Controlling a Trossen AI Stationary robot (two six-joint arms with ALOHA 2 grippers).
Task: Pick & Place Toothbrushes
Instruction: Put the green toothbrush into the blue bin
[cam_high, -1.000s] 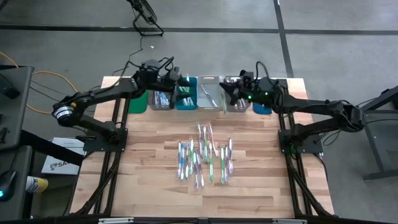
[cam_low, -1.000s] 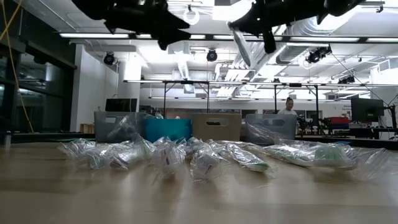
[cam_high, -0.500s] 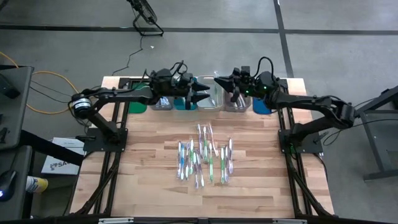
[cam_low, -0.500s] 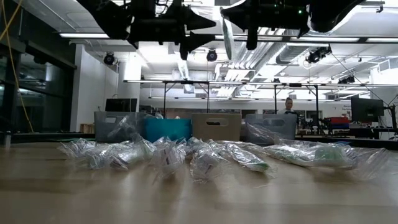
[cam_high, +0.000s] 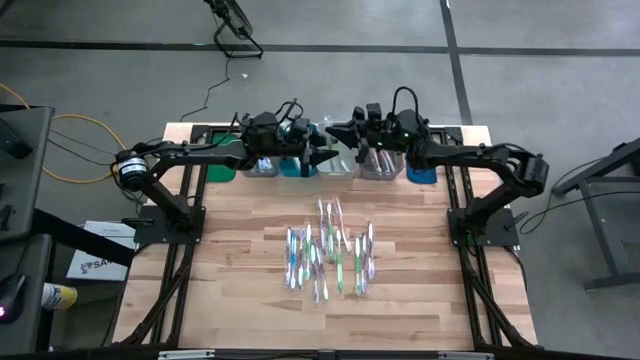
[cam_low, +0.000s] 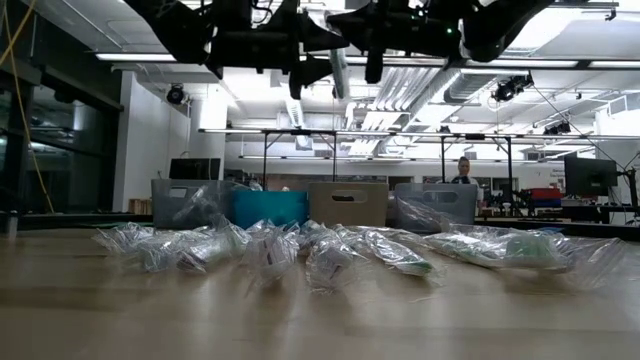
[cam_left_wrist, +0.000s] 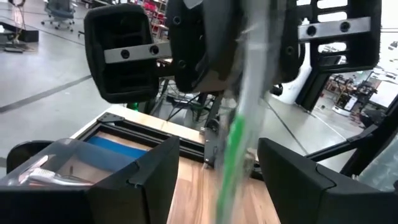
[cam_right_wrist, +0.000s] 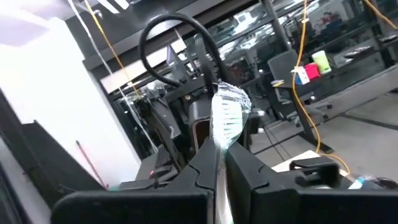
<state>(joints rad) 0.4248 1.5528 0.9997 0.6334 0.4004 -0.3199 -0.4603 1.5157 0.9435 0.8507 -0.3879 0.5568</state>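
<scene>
both arms meet above the bins (cam_high: 340, 162), toothbrushes (cam_high: 330, 255) heaped nearby.

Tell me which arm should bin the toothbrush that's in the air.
Left, probably. The right gripper is shut on the toothbrush above the bins, while the left gripper is open, its fingers either side of it without gripping.

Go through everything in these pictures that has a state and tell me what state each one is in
Right pincer: shut on a wrapped toothbrush, held up over the row of bins.
Left pincer: open, facing the right pincer over the bins.
Toothbrush pile: lying loose on the table, in clear wrappers.
Bins: lined up along the table's far edge, open-topped.
</scene>
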